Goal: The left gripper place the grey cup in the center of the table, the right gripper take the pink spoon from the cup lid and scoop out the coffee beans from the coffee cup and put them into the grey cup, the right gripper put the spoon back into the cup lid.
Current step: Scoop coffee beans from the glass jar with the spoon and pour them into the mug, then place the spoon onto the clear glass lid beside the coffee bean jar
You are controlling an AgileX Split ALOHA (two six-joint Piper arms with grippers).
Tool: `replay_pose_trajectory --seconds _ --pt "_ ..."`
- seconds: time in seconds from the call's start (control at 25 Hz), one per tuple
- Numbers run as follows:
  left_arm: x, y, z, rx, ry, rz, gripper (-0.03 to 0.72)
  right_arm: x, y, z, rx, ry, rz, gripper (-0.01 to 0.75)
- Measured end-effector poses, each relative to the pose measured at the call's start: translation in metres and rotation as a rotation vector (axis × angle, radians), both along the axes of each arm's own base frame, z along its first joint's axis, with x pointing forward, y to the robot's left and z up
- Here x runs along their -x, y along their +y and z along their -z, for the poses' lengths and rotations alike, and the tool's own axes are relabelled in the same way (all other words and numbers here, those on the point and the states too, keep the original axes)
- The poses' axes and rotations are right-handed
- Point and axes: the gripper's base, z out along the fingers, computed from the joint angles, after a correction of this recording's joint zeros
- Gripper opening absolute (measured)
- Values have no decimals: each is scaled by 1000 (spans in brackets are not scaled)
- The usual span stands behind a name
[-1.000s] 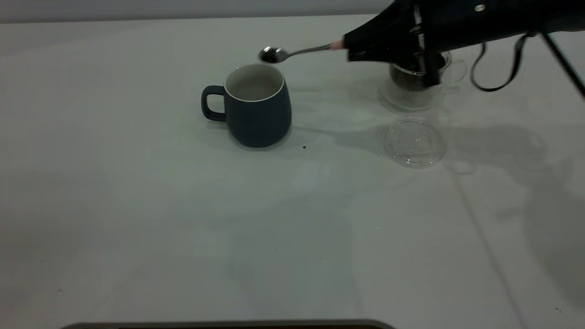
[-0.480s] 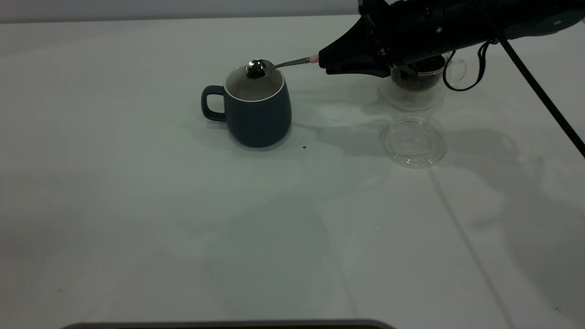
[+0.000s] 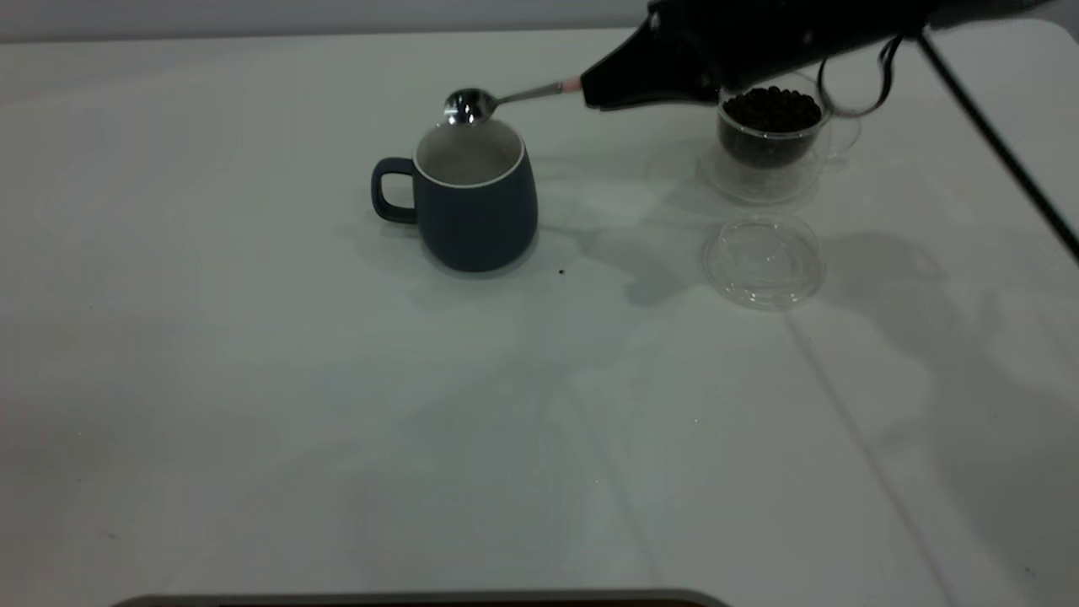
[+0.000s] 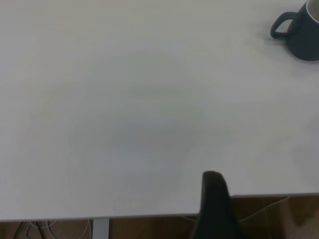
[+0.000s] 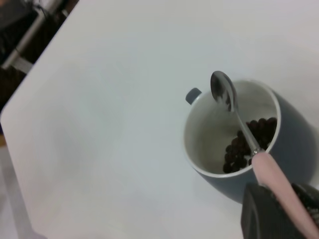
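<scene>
Right gripper [image 3: 590, 87]: jaws clamped on the pink handle of the steel-bowled spoon [image 3: 506, 97], held above the far rim of the dark grey ceramic mug [image 3: 472, 194].
Spoon bowl: shiny and empty in the right wrist view [image 5: 223, 89].
Change: half a second ago the bowl dipped over the mug mouth; it has since lifted and drawn back a little towards the far rim.
Mug contents: coffee beans [image 5: 246, 144] lie inside against one wall.
Meaning: a scoop appears delivered; return of the spoon is judged next.
Clear glass coffee cup [image 3: 771, 126]: holds beans, stands well right of the mug.
Clear round cup lid [image 3: 763, 260]: flat on the white worktop [image 3: 253, 405], nearer the camera than the glass cup, nothing on it.
Left gripper [image 4: 214, 209]: parked at the worktop's edge; I cannot tell the state of its jaws.
</scene>
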Motion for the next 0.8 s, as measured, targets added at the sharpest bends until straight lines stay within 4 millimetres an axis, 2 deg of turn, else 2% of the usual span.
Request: replay_pose_trajectory --seconds 0.12,0.2,0.28,0.4,0.52,0.64,0.8 --pt "0 0 0 0 0 0 569 2 -6 -31 31 -16 -36 100" --pt "0 0 0 1 0 -1 569 5 -17 -50 44 3 -42 100" --pt "0 0 0 1 0 -1 569 9 -36 -68 56 7 -24 100" --pt "0 0 0 1 0 -1 569 19 -77 -84 63 26 51 100" --pt "0 0 0 1 0 -1 569 38 -118 -83 45 97 151 100" --pt "0 0 0 1 0 -1 569 62 -149 -62 30 216 245 100" --pt "0 0 0 1 0 -1 569 82 -165 -38 49 307 313 100"
